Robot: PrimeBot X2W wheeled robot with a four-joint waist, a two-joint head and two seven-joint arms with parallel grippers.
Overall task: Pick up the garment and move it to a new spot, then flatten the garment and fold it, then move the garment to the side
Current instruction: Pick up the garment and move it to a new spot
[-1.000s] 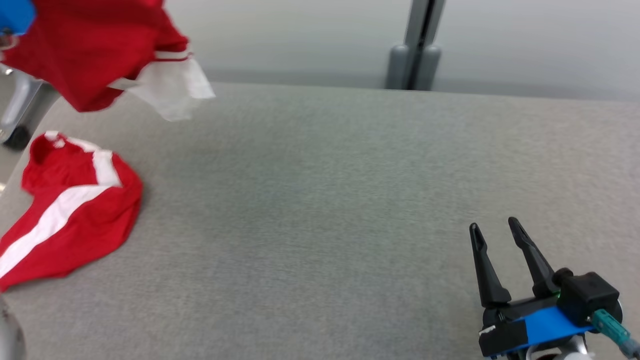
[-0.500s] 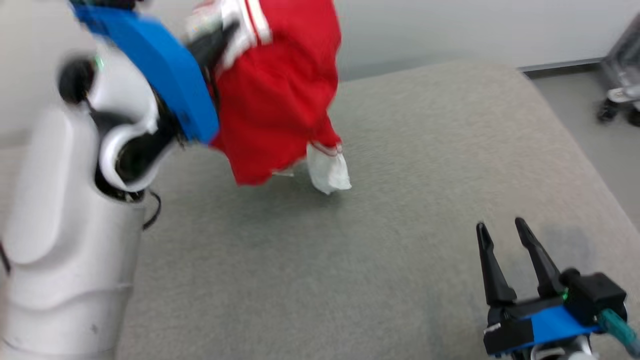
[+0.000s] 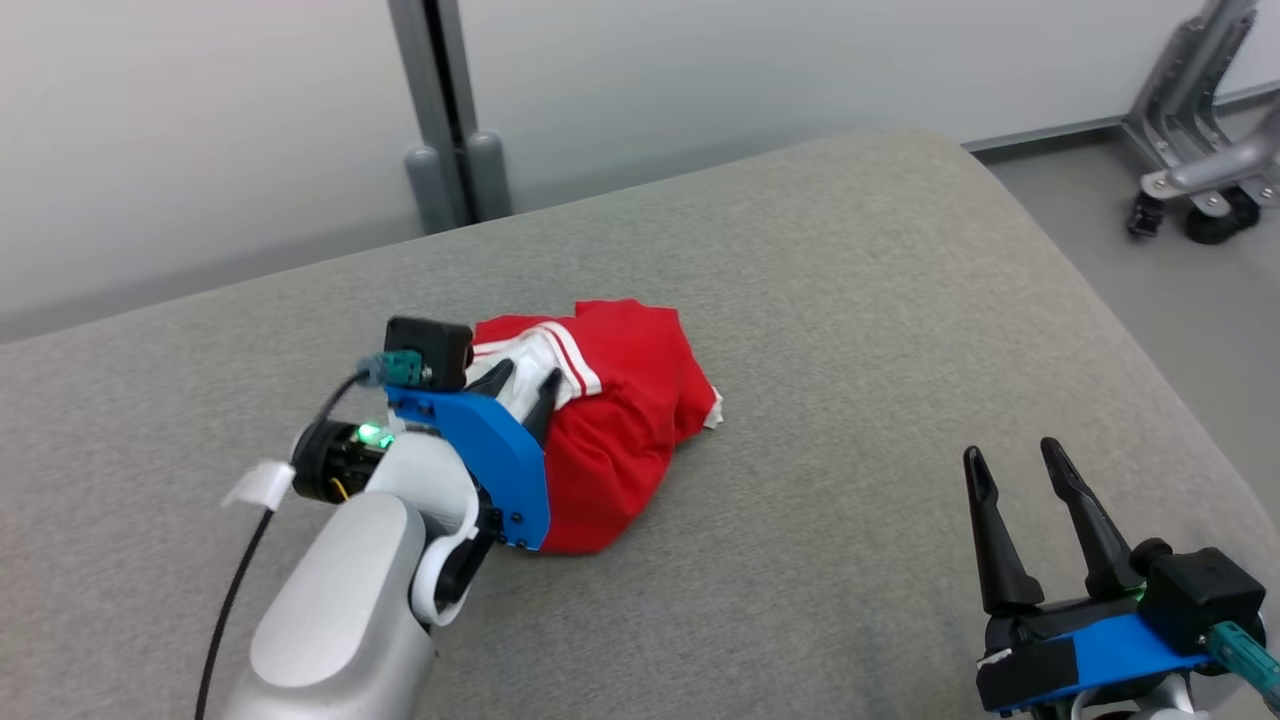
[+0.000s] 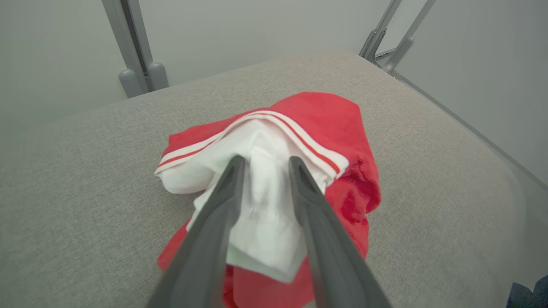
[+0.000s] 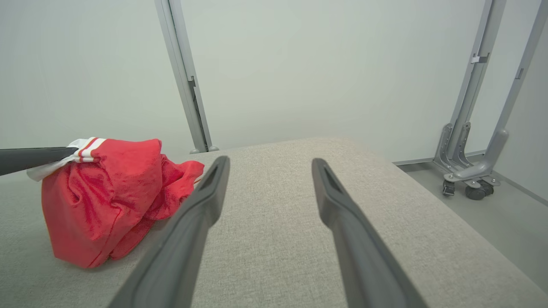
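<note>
Loosely bunched red garment point(image 3: 630, 430) lies on woven grey table point(image 3: 850, 300), left end effector point(image 4: 266, 160) parted astride white lining point(image 4: 265, 214), right end effector point(image 3: 1011, 450) released.

A big soft grey table point(image 3: 850, 300) lies under the right pincer point(image 3: 1012, 455) and spreads out far in front of it. The table's round corner is ahead of that pincer. Past the far edge, ahead of the left pincer point(image 3: 525, 375), a grey post point(image 3: 437, 100) stands up. Behind it is a plain pale wall point(image 3: 700, 80). Far ahead and to the right of the right pincer, a metal frame point(image 3: 1200, 170) on small black wheels point(image 3: 1215, 222) sits on the grey floor point(image 3: 1080, 210).
</note>
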